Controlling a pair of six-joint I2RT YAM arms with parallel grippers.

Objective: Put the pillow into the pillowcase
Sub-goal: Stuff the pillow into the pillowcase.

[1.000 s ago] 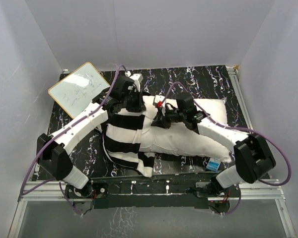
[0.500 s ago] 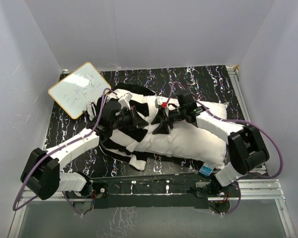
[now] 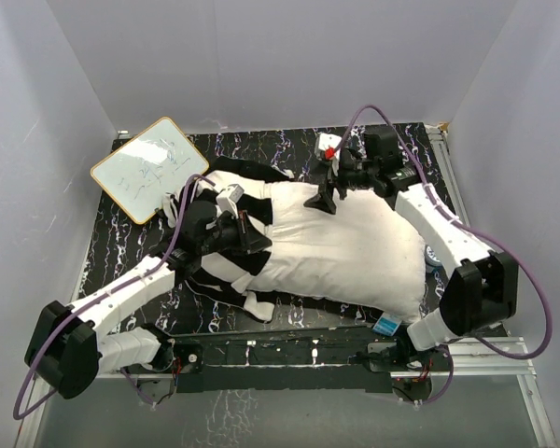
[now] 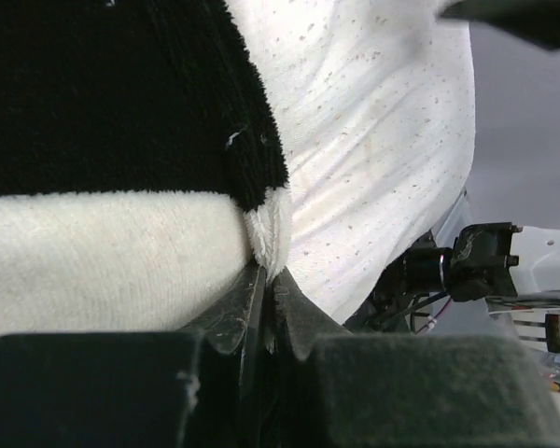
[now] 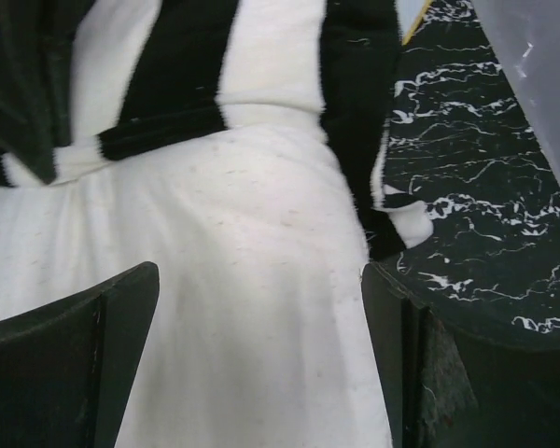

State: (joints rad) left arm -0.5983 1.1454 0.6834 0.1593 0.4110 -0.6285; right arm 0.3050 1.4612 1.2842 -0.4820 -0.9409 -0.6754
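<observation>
pillow [image 3: 345, 247] lies across the middle of the tabletop [image 3: 261, 149]. only its left end is inside the striped pillowcase [image 3: 226, 198]; most of it is bare white. left pincer [image 3: 252, 233] is clamped on the pillowcase edge where it meets the pillow, and the wrist view shows the cloth fold nipped between closed fingers [image 4: 261, 280]. right pincer [image 3: 329, 191] is spread wide, holding nothing, above the pillow's far edge near the case mouth.

step looks like dragging the case mouth further right. to do it well, left should keep its pinch, right should come down on the far side of the mouth and catch only striped cloth, not pillow, then both pull right together. an uneven pull would likely bunch the case or twist the pillow.
</observation>
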